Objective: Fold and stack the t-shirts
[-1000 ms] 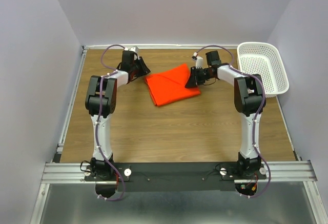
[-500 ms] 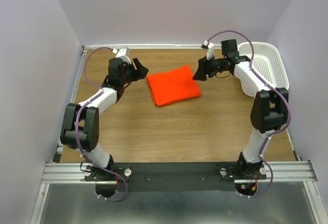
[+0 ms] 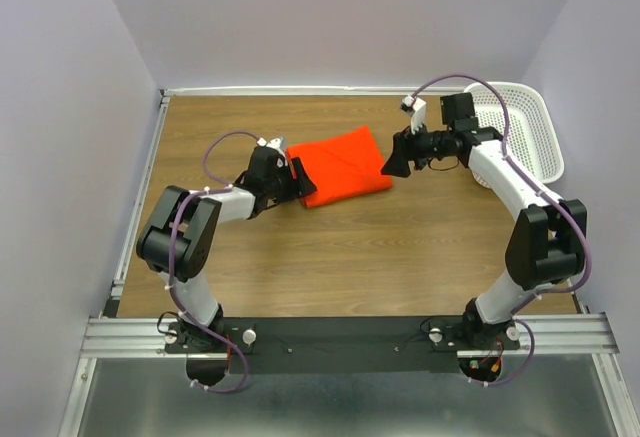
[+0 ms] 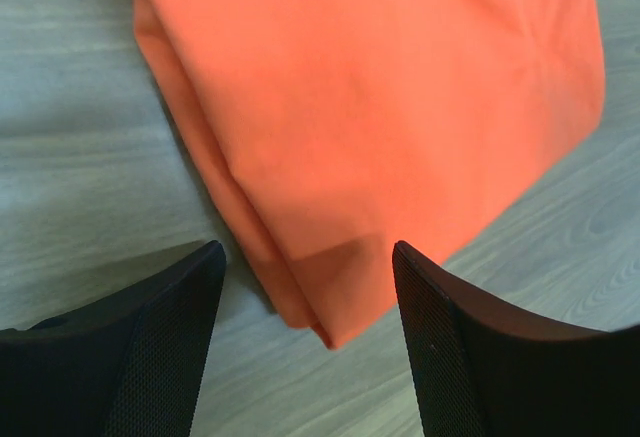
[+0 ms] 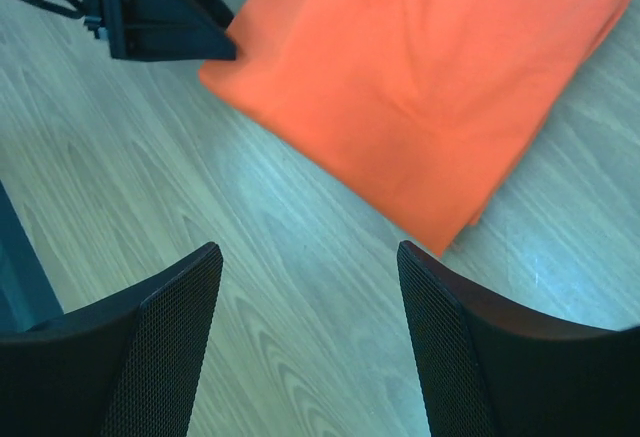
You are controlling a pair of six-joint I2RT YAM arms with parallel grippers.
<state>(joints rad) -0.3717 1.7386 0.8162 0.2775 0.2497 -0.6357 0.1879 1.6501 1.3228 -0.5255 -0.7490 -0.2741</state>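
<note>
One plain orange-red soft-fabric t-shirt [image 3: 340,164], folded into a flat rectangle, lies on the far middle of the brown wood-grain bench [image 3: 330,257].
Left fingers [image 3: 300,183] spread wide and low, straddling the t-shirt's left corner; nothing pinched. Right fingers [image 3: 393,161] also released, raised just beside its right edge, holding nothing. White perforated plastic basket [image 3: 525,137] at far right, apart from the t-shirt.

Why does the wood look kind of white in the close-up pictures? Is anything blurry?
Left wrist view: the t-shirt looks a bit soft, and the table is washed pale grey. Right wrist view: whitish glare streaks the table beside the t-shirt. Top view: sharp and evenly lit, the wood properly brown, with only soft shadows.
</note>
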